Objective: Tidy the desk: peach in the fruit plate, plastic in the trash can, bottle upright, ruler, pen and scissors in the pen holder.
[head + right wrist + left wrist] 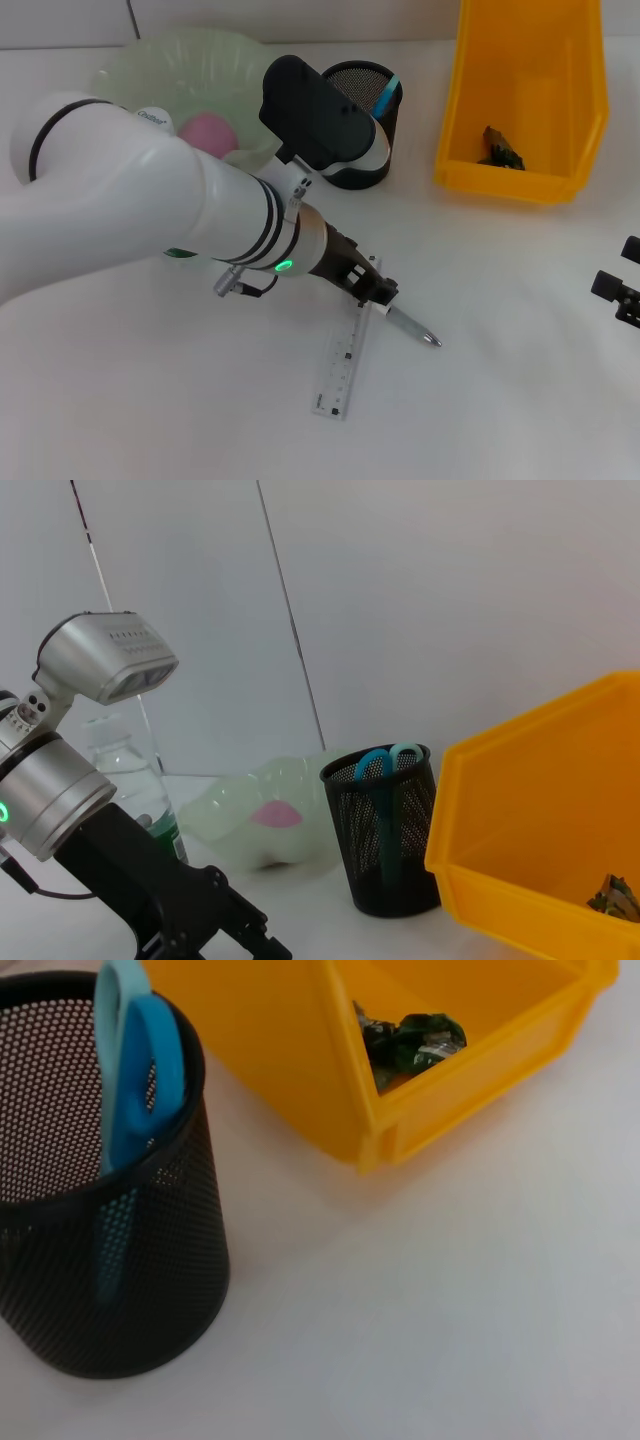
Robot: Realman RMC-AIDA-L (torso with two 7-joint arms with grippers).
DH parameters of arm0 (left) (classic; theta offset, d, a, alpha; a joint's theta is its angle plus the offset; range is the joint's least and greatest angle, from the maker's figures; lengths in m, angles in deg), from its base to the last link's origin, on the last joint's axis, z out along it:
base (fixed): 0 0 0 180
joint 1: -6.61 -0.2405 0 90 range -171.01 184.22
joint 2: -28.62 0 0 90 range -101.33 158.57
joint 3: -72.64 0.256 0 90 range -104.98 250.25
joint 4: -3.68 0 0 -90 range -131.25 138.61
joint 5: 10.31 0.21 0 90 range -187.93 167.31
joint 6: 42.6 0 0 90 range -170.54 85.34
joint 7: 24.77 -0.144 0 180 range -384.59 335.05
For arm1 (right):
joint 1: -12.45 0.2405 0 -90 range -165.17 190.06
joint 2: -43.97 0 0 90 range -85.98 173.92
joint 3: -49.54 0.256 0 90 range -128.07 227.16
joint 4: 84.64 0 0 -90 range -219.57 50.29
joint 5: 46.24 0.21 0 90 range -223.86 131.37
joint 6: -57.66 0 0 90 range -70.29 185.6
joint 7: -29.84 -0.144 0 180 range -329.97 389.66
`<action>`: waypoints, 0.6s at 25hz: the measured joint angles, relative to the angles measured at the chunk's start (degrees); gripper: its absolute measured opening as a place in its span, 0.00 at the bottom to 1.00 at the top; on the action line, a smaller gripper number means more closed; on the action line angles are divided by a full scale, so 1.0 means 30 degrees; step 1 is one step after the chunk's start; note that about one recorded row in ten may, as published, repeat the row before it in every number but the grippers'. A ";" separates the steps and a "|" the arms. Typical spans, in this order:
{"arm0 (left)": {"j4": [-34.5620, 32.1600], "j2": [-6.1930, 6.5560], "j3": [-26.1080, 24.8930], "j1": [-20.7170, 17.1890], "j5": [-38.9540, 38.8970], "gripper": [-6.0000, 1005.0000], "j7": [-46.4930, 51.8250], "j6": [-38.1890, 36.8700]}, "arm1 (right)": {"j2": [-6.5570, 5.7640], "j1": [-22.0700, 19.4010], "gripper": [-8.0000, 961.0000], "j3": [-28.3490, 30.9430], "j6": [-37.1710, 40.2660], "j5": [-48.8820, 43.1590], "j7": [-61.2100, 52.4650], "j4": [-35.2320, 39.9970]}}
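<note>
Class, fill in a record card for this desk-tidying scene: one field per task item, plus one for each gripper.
peach: in the fruit plate
plastic: in the yellow trash can
scissors: handles up in the pen holder
bottle: upright behind the left arm
ruler: flat on the desk, not yet stowed
pen: at the left gripper, tip resting on the desk
right gripper: idle at the desk's right edge

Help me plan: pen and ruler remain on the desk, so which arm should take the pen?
Left. Its tool is already down at the pen, beside the ruler; the right tool sits at the desk's far right edge.
</note>
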 joint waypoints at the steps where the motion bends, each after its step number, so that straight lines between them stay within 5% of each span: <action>1: -0.0001 0.0000 0.0003 0.0001 -0.0002 0.76 0.0000 -0.0062 | 0.0001 -0.0001 0.72 0.0002 0.0054 -0.0013 -0.0034 0.0005; 10: -0.0130 0.0000 0.0085 0.0021 0.0095 0.62 -0.0016 -0.0366 | 0.0000 0.0001 0.72 0.0087 0.0198 -0.0192 -0.0081 0.0054; 15: -0.0455 0.0000 0.0145 0.0051 0.0204 0.46 -0.0047 -0.0642 | 0.0000 0.0000 0.72 0.0022 0.0268 -0.0200 -0.0253 0.0143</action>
